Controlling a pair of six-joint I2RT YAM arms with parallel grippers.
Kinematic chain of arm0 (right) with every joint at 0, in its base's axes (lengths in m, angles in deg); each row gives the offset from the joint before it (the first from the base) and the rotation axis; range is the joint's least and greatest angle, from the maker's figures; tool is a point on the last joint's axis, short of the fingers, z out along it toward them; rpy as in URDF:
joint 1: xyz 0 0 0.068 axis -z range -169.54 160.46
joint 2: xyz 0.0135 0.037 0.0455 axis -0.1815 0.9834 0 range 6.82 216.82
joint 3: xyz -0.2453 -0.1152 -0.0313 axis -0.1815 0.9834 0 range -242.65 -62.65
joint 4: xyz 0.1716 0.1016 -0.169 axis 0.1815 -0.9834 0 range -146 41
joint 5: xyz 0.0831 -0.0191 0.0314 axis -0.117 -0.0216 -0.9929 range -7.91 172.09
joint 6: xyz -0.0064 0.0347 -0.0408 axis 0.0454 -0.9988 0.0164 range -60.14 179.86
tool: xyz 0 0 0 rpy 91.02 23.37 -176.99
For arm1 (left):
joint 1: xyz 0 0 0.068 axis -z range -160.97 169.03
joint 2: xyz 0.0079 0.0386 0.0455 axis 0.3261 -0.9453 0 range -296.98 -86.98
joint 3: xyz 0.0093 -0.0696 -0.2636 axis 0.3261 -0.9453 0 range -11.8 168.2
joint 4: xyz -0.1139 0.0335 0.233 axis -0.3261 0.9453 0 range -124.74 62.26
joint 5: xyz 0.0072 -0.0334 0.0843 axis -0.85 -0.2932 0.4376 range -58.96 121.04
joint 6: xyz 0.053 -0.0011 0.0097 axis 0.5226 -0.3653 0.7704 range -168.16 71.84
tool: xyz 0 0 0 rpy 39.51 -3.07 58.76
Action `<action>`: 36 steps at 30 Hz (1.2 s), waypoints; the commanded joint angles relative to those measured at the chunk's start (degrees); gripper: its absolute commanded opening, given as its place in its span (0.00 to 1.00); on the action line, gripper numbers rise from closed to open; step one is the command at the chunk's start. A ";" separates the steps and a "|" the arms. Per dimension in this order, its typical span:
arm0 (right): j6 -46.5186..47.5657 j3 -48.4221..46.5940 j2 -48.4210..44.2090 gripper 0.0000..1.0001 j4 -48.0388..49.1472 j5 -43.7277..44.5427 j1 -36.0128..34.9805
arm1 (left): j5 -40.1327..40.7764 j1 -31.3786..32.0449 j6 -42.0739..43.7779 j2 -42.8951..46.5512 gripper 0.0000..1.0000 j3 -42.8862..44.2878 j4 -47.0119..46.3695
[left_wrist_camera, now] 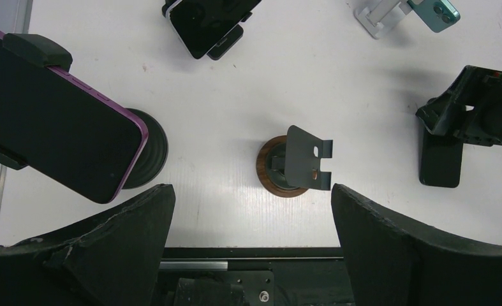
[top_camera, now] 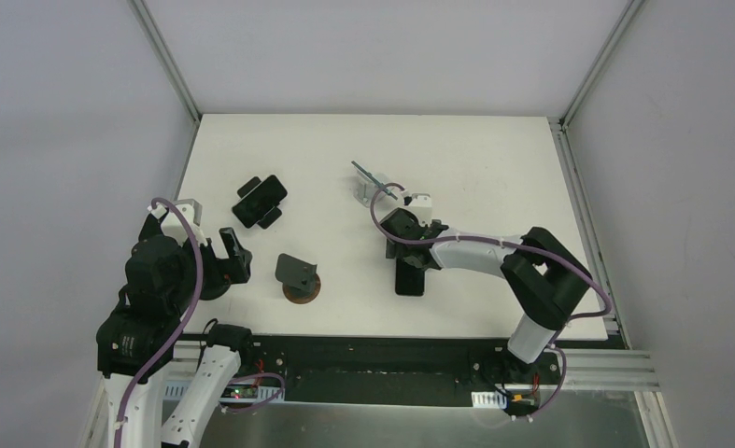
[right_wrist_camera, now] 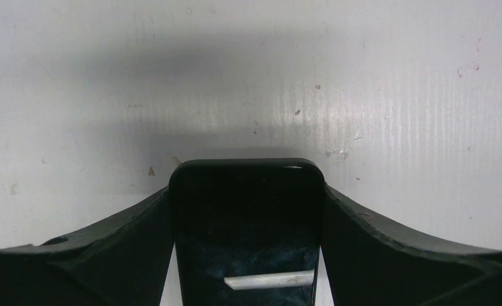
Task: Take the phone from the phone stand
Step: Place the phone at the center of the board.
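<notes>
Reading left to right, we've got the left gripper [left_wrist_camera: 251, 191] spread wide with nothing in it, hovering by the purple phone [left_wrist_camera: 57, 121] clamped in its holder [left_wrist_camera: 147, 150] at 9 o'clock. The empty stand [left_wrist_camera: 302, 164] sits toward the front left of the table. The black phone [right_wrist_camera: 245, 223] is off it, down at its 3 o'clock, pinched at one end by the right gripper [right_wrist_camera: 247, 191]. Our worry: if those fingers lift or twist before letting go, the phone drags or flips on the table [top_camera: 475, 159]. We can't tell if it's resting fully flat, and the wrist view cuts off its near end.
</notes>
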 commanded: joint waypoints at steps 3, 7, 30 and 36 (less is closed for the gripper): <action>-1.34 0.72 2.99 0.82 -4.87 -0.07 0.11 | 0.67 0.42 1.22 -0.58 0.96 -0.46 -1.12; -1.17 0.15 2.80 0.83 -5.99 0.02 0.15 | 0.68 0.42 1.14 -0.79 0.96 -0.30 -1.12; -2.20 -5.31 -25.92 0.88 -21.81 -5.55 0.19 | -3.19 0.43 -3.18 0.01 0.95 -1.11 0.16; 0.22 -7.44 -30.80 0.99 -24.48 -15.93 1.11 | -4.17 0.45 -4.50 0.56 0.94 -1.36 1.18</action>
